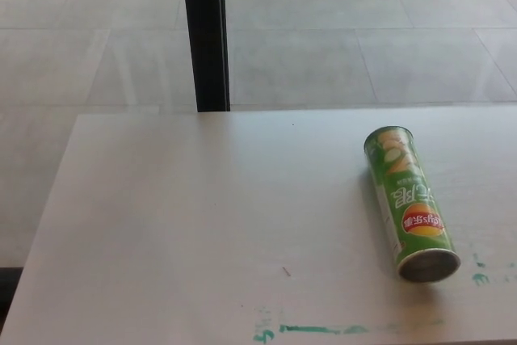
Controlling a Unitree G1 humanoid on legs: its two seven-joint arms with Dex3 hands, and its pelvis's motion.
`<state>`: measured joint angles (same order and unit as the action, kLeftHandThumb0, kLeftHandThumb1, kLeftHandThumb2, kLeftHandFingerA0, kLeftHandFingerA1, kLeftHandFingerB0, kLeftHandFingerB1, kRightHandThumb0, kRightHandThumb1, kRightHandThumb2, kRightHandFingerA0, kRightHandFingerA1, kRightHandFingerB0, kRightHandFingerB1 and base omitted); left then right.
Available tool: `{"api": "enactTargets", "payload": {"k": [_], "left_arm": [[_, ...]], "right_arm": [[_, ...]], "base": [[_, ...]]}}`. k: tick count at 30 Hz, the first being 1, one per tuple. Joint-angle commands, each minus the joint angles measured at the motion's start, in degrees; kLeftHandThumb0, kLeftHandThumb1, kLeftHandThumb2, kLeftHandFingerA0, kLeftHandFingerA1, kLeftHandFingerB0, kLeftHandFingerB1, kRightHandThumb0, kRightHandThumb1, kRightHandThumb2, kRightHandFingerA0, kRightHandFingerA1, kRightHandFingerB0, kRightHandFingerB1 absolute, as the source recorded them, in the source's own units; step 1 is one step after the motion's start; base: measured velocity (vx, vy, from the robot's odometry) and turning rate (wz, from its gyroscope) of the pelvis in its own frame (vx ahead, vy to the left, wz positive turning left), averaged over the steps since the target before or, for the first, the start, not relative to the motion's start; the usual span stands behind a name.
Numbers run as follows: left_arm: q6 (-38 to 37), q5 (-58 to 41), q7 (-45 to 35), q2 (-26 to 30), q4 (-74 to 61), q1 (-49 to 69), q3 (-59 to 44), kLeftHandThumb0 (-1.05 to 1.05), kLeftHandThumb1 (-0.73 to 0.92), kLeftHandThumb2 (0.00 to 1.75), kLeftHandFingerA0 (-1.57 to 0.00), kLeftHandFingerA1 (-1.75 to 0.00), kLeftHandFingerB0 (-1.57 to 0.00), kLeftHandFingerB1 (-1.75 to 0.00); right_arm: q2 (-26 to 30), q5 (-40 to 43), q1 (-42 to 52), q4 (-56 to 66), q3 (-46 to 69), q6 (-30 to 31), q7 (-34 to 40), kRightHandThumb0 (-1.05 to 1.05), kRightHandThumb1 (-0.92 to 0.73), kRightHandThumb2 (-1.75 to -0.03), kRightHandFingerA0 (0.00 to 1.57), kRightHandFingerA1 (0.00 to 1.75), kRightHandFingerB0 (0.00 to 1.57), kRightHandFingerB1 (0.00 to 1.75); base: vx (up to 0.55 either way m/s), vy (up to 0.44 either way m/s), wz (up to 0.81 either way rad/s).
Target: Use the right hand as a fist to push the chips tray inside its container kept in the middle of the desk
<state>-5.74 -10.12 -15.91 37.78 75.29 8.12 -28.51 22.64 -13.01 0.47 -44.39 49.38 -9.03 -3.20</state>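
On the right side of the pale desk [202, 216] lies a green chips container [409, 201], flat on its side. Its long axis runs from far to near, tilted slightly so the near end sits a little further right than the far end. The near end shows a grey, round face; a red and yellow logo sits on the green wall just behind it. No tray can be seen sticking out of either end. Smears of green marking [315, 330] run along the near edge of the desk, with a few more specks just right of the can's near end. Beyond the far edge, a black post [204, 34] stands on a tiled floor [363, 30]. Neither robot hand appears anywhere, so their state cannot be told.
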Motion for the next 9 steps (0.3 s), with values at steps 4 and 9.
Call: {"api": "enactTargets", "payload": {"k": [4, 9], "left_arm": [[0.54, -0.03, 0.87, -0.15, 0.33, -0.91, 0.36, -0.67, 0.81, 0.64, -0.52, -0.54, -0.41, -0.43], [0.42, -0.05, 1.06, -0.14, 0.32, -0.88, 0.57, -0.67, 0.81, 0.64, -0.53, -0.53, -0.42, -0.43]], "right_arm": [[-5.35, 12.73, -2.96, -12.75, 4.03, -7.89, 9.89, -0.6, -0.74, -0.62, 0.67, 0.89, 0.53, 0.49], [-6.11, 12.8, -2.86, -13.85, 1.82, -8.67, 11.14, -0.65, -0.74, -0.62, 0.68, 0.8, 0.53, 0.46]], "base": [[0.0, 0.0, 0.0], [0.0, 0.0, 0.0]]}}
